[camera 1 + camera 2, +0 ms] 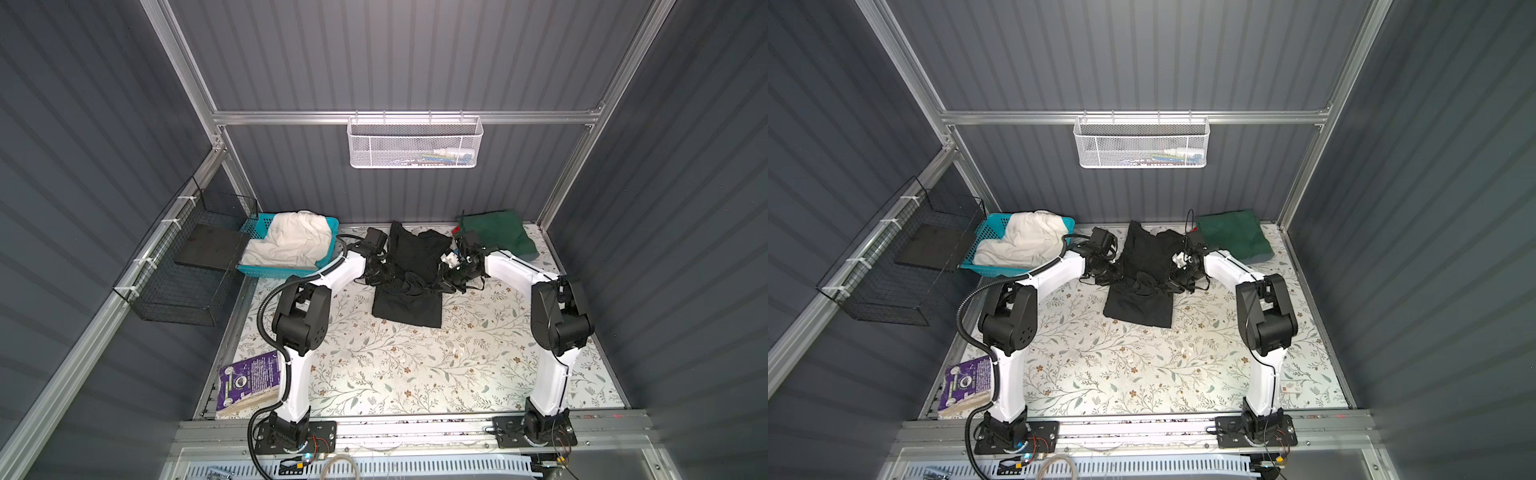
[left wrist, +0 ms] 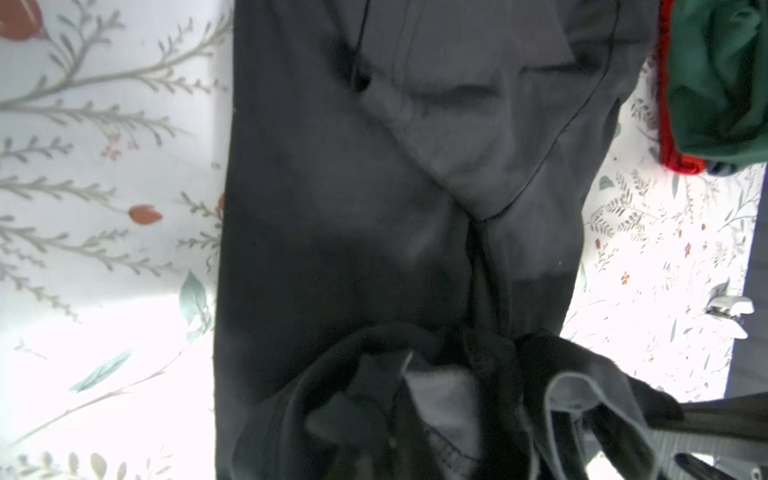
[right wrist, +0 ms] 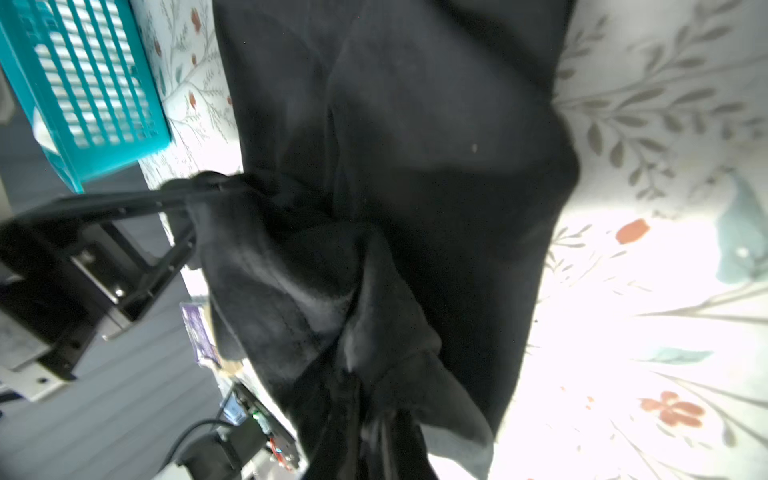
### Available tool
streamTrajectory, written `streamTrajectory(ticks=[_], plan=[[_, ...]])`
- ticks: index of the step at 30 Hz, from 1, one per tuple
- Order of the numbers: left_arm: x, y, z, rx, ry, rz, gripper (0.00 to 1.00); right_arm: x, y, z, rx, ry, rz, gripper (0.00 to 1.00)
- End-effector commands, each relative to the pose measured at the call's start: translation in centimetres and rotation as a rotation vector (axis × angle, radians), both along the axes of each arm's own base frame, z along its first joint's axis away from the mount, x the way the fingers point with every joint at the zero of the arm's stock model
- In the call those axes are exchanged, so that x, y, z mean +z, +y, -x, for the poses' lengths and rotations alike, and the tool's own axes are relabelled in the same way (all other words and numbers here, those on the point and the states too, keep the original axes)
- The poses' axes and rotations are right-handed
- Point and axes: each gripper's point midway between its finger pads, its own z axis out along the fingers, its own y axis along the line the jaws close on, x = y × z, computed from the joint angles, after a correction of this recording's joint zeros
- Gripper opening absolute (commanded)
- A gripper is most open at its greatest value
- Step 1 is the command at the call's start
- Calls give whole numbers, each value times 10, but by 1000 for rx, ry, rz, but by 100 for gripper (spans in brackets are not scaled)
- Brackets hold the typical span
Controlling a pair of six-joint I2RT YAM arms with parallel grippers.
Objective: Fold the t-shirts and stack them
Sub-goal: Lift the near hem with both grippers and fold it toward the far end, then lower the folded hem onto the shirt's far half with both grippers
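Broadly, the flowered tabletop (image 1: 415, 374) carried one job under way. The black t-shirt (image 1: 409, 307) lay at its middle, toward the back wall, narrowed to a long strip and bunched into a raised ridge across its waist.

Step, as judged: the crosswise fold of that strip, not yet laid flat. The next move would call for both sides of the ridge to travel together and level, so the upper layer landed square on the lower with no twist, then a smoothing of the bunched cloth.

Long axis ran from the back wall toward the arm bases. Near end was square and flat, far end ragged. Which end held the collar could not be made out.

A dark green t-shirt (image 1: 494, 235) sat folded in the back right corner with a red t-shirt (image 2: 667, 104) edge showing under it. That looked like the stack. A cream-white t-shirt (image 1: 291, 241) lay heaped in the turquoise basket (image 1: 259, 222), back left, unfolded.

Left hand (image 1: 380, 272) and right hand (image 1: 446, 278) sat at either side of the ridge, both against black cloth. Fabric partly covered the jaws, but both hands still pinched it; I could not tell whether either had begun to let go.
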Motion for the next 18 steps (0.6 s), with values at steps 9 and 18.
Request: streamTrajectory(ticks=[9, 18], plan=[[84, 20, -4, -4, -229, 5, 69, 41, -30, -3, -16, -118, 81, 62], [57, -13, 74, -241, -194, 75, 42, 32, -16, 24, 13, -94, 0, 43]])
